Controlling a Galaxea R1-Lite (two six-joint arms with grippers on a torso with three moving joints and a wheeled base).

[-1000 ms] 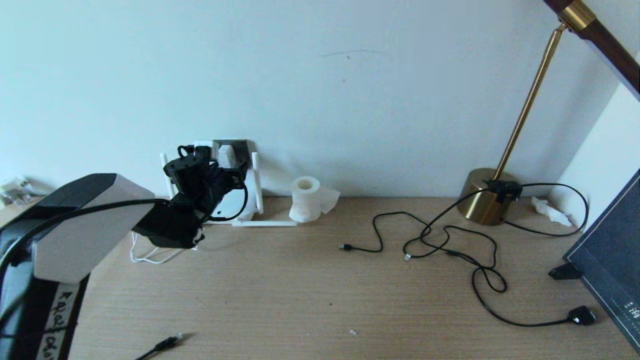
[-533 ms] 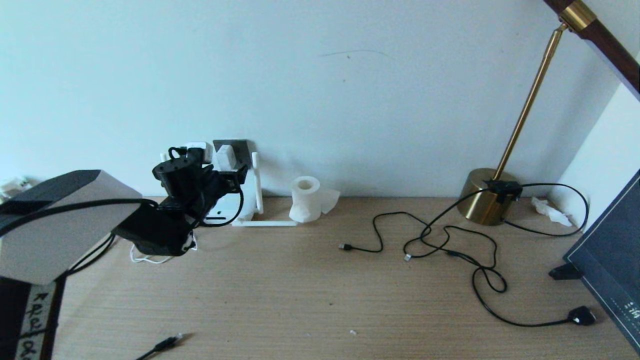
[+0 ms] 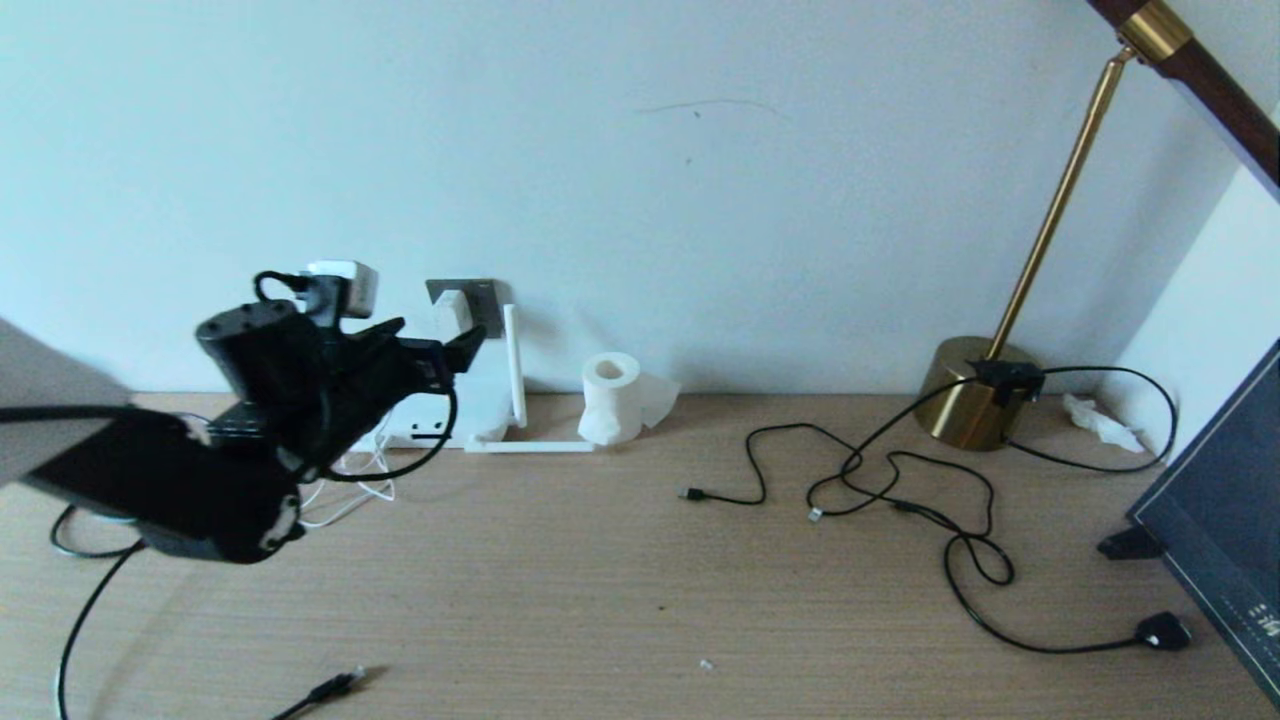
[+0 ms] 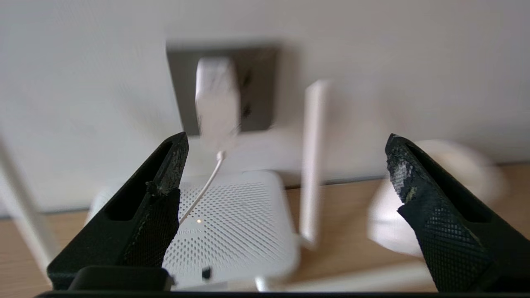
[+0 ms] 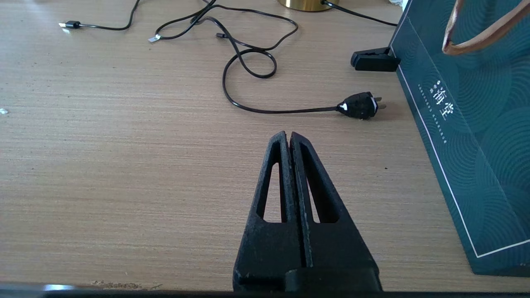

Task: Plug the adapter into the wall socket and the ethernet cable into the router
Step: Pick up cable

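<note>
The white adapter (image 3: 452, 312) sits plugged in the dark grey wall socket (image 3: 484, 298), with its thin white cord hanging to the desk. Below it lies the white router (image 3: 432, 424), partly hidden by my left arm, one antenna (image 3: 514, 360) upright. In the left wrist view the adapter (image 4: 217, 99), socket (image 4: 261, 87) and router (image 4: 232, 223) lie ahead. My left gripper (image 3: 440, 332) (image 4: 285, 142) is open and empty, a short way back from the socket. The ethernet cable's plug (image 3: 335, 686) lies at the desk's front edge. My right gripper (image 5: 287, 134) is shut and empty over bare desk.
A toilet-paper roll (image 3: 610, 398) stands right of the router. Thin black cables (image 3: 900, 480) sprawl at the right beside a brass lamp base (image 3: 965, 395). A black power plug (image 5: 360, 105) and a dark teal bag (image 5: 476, 124) are near my right gripper.
My left arm has drawn back from the socket, toward the left and nearer to me. The adapter stays in the socket.
</note>
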